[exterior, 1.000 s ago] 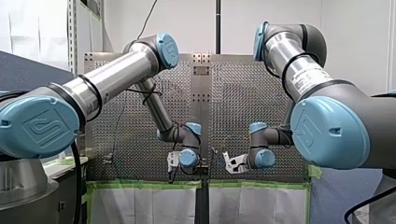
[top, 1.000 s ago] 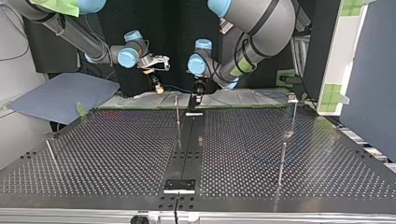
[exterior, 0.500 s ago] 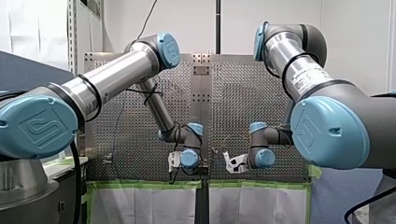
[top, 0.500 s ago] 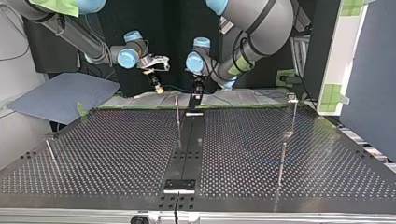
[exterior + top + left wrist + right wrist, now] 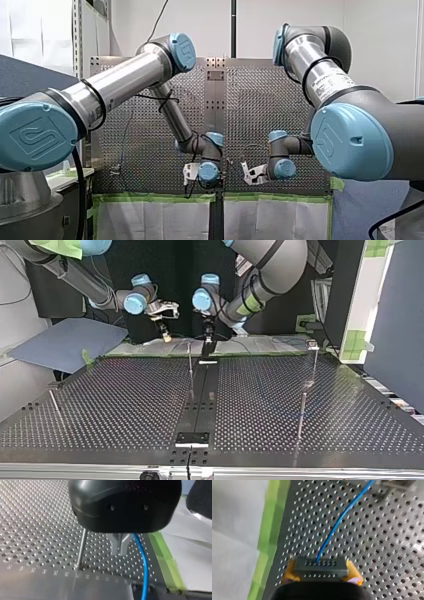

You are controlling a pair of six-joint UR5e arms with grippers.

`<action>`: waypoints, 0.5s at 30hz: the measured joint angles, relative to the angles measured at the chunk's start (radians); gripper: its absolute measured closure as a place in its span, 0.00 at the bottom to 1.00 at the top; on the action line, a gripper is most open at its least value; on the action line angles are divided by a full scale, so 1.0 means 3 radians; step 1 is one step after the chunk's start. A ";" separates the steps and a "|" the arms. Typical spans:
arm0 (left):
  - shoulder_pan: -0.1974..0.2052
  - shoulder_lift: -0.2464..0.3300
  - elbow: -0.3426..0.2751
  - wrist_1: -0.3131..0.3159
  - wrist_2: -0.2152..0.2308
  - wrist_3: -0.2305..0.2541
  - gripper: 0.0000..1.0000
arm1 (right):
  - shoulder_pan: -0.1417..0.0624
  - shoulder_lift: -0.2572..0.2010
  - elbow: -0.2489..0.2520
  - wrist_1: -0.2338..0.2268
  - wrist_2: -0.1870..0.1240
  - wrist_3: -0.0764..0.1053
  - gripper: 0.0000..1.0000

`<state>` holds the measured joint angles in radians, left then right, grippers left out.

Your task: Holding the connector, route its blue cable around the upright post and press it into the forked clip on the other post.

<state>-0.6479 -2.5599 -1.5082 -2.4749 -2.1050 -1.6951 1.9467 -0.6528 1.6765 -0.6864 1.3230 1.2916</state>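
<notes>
1. My right gripper [image 5: 322, 574] clamps the dark rectangular connector [image 5: 322, 566] in its yellow pads, upper centre-left of the top view.
2. The thin blue cable [image 5: 342, 517] passes my left gripper [image 5: 118, 545], whose metal fingers are closed.
3. Routing looks barely begun; next, loop the cable around the slim metal upright post [image 5: 81, 547].

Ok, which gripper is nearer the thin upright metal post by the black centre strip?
Left, I'd judge. My left gripper hangs just beside the thin upright metal post; my right gripper, holding the black connector, is farther off, toward the top view's left.
</notes>
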 joint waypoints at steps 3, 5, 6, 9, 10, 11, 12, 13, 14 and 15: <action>-0.0026 0.0000 0.0002 0.0015 -0.0018 0.0000 1.00 | 0.0002 0.0000 0.0000 0.0000 -0.0002 0.0000 1.00; -0.0034 0.0000 0.0007 0.0023 -0.0034 0.0005 1.00 | 0.0002 -0.0001 0.0000 0.0000 -0.0001 0.0000 1.00; -0.0038 -0.0001 0.0009 0.0026 -0.0039 0.0011 1.00 | 0.0002 -0.0001 0.0001 0.0000 -0.0002 0.0000 1.00; -0.0055 0.0000 0.0015 0.0034 -0.0057 0.0034 1.00 | 0.0003 -0.0001 0.0000 0.0000 -0.0002 0.0000 1.00; -0.0060 0.0000 0.0016 0.0036 -0.0063 0.0038 1.00 | 0.0003 -0.0001 0.0001 0.0000 -0.0002 0.0000 1.00; -0.0064 0.0000 0.0016 0.0040 -0.0070 0.0041 1.00 | 0.0003 -0.0001 0.0000 0.0000 -0.0002 0.0000 1.00; -0.0066 -0.0001 0.0017 0.0042 -0.0074 0.0043 1.00 | 0.0003 -0.0001 0.0001 0.0000 -0.0002 0.0000 1.00; -0.0068 0.0000 0.0017 0.0044 -0.0076 0.0044 1.00 | 0.0003 -0.0001 0.0000 0.0000 -0.0002 0.0000 1.00; -0.0069 0.0000 0.0018 0.0045 -0.0079 0.0045 1.00 | 0.0003 -0.0001 0.0001 0.0000 -0.0002 0.0000 1.00; -0.0070 0.0000 0.0018 0.0046 -0.0079 0.0045 1.00 | 0.0003 -0.0001 0.0001 0.0000 -0.0002 0.0000 1.00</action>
<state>-0.6687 -2.5599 -1.5028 -2.4612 -2.1287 -1.6817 1.9475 -0.6531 1.6767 -0.6865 1.3225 1.2915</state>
